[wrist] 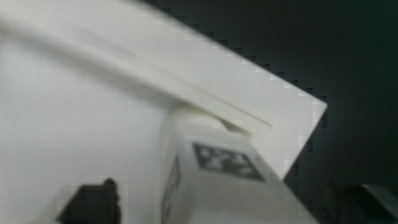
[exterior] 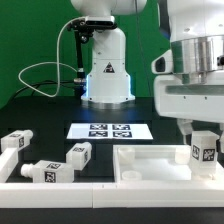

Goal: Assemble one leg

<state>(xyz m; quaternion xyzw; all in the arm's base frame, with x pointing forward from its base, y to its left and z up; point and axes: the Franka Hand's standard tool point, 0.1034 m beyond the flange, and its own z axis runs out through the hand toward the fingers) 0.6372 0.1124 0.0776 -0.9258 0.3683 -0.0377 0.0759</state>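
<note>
Upright, the leg point(exterior: 203, 150) — long axis vertical (tag facing the camera) — stands between wide-spread fingers point(wrist: 93, 203).

The arm point(exterior: 195, 60) ran off the exterior view's top and right edges, and its bulk hid part of the table point(exterior: 45, 115). There the pincer point(exterior: 203, 138) could be made out beside the leg point(exterior: 203, 150). The wrist view was blurred: the leg's tag point(wrist: 226, 160) could not be read, and the picture's edge cut off the fingers point(wrist: 89, 205) and the tray point(wrist: 89, 120).
</note>
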